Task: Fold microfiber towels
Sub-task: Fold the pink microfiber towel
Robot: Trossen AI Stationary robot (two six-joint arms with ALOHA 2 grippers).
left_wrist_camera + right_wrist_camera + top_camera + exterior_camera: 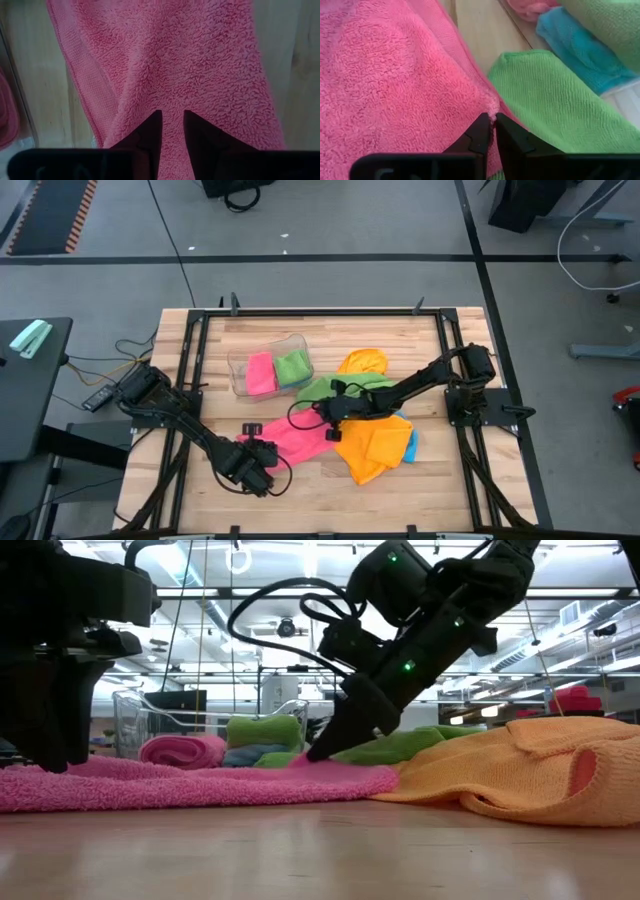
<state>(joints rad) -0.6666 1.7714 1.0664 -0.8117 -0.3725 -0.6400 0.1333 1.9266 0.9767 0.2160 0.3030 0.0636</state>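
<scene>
Four bright towels [370, 442] strewn on slatted wood table [440, 490], grey floor [330, 275] beyond

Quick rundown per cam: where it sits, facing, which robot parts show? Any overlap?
High: overhead, straight down; both arms, table.
Low: tabletop height, level; arms enter from above, orange towel.
Left wrist: past left pincer open above pink towel.
Right wrist: past right pincer pinching the pink towel's edge beside green towel.
Shared: all show the pink towel.
</scene>
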